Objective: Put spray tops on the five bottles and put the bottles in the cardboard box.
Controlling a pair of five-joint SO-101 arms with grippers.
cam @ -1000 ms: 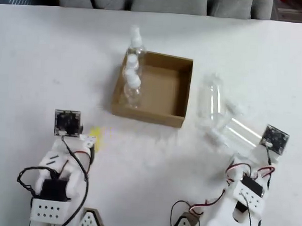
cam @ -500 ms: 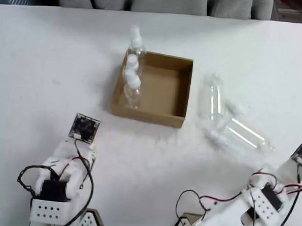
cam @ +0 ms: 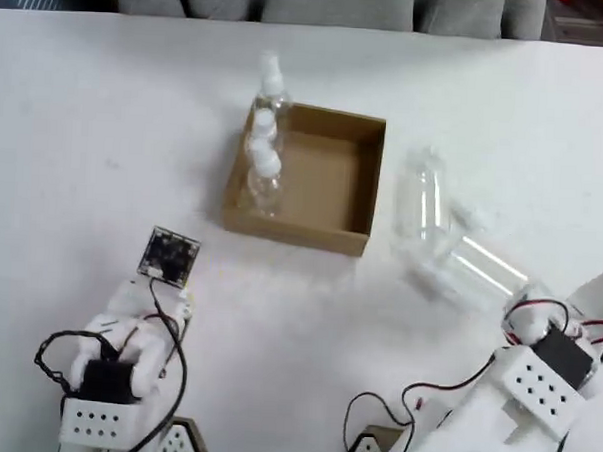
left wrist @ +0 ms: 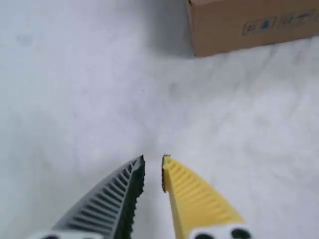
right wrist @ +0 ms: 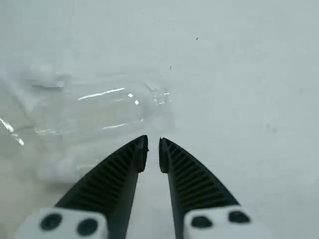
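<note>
High view: your left arm (cam: 110, 363) folded by the desk's front edge, right arm (cam: 535, 381) at front-right corner. Left gripper (left wrist: 153, 170) and right gripper (right wrist: 153, 152) both nearly closed, empty. Standing bottles (cam: 264, 174) in box (cam: 301, 231) mid-desk; two loose bottles (cam: 427, 206) lie btw box and right arm.

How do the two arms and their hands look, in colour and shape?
The left arm and right arm are white shells with black motors, black cables and brackets with rows of small holes; the right one carries red wires. The left hand has one dark grey finger and one yellow, the right hand two black; all are ribbed and pointed.
</note>
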